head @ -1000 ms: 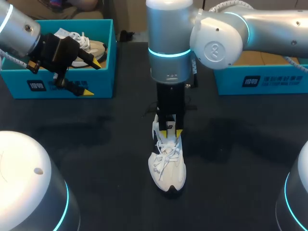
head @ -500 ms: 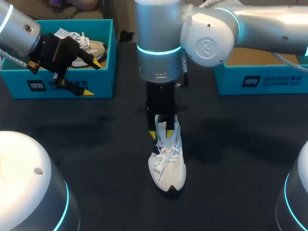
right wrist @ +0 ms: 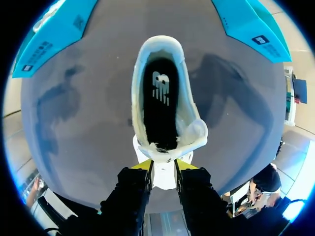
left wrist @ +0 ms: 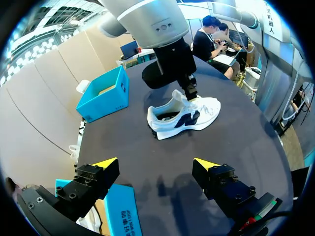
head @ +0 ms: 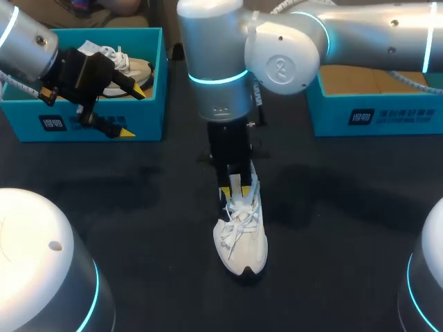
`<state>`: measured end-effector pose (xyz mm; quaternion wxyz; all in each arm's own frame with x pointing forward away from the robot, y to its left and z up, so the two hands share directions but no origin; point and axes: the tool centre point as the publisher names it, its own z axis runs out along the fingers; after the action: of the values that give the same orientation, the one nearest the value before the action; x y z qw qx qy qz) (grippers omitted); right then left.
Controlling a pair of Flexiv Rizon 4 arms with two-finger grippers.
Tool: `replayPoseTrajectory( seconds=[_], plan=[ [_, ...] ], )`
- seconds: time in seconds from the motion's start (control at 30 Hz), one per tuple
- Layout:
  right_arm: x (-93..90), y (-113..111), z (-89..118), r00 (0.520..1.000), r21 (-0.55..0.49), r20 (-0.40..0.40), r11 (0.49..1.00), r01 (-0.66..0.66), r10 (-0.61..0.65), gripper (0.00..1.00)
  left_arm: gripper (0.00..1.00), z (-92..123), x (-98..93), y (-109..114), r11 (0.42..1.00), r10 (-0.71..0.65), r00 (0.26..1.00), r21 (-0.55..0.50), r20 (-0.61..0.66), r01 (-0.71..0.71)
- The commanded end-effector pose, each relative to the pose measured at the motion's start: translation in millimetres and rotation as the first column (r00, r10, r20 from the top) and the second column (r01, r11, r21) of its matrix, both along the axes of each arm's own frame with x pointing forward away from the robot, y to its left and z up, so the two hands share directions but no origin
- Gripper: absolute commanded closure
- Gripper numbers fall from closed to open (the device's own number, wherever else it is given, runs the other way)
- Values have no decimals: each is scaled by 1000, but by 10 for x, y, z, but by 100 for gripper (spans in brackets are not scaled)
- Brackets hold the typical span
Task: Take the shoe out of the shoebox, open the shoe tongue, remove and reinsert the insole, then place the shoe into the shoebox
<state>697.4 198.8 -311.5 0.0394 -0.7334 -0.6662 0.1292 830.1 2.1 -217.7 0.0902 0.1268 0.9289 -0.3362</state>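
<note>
— White shoe [head: 241, 238] is sitting mid-table, toe at six o'clock; the right gripper [right wrist: 163, 166] is pinching its tongue [right wrist: 165, 156].

— Drawing it gently toeward should be baring the insole [right wrist: 157, 103]. Meanwhile the left gripper [left wrist: 155, 163] is hanging open by the ten o'clock shoebox [head: 149, 104].

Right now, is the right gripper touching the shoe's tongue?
Touching. The right wrist view shows the right gripper shut on the tongue, one finger on each side.

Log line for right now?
shoe: on table | right gripper: shut on tongue | insole: inside shoe | left gripper: open, by shoebox
</note>
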Motion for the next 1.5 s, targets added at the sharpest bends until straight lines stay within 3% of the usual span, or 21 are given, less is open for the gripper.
replayPoseTrajectory(
  seconds=[0.03, 0.33, 0.57, 0.9, 1.33, 1.5],
  plan=[
    [22, -104, -17, 1000, -7, -1, 1000, 15, -15, 76, 0, 4, -2, 0, 1000, 0, 1000, 4, 0, 0],
    [96, -151, -32, 1000, -15, 15, 1000, 27, -27, 73, 0, 4, -2, 0, 1000, 0, 1000, 4, 0, 0],
    [176, -45, -105, 1000, 31, 24, 1000, -2, 1, 73, 0, 4, -2, 0, 1000, 0, 1000, 4, 0, 0],
    [49, -179, 59, 999, 13, 36, 1000, -1, 0, 73, 0, 4, -2, 0, 1000, 0, 1000, 4, 0, 0],
    [326, -163, -136, 998, 40, 48, 998, -47, 45, 76, 0, 4, -2, 0, 1000, 0, 1000, 4, 0, 0],
    [275, -158, 15, 997, 18, 65, 999, -47, 46, 75, 0, 4, -2, 0, 1000, 0, 1000, 4, 0, 0]
  ],
)
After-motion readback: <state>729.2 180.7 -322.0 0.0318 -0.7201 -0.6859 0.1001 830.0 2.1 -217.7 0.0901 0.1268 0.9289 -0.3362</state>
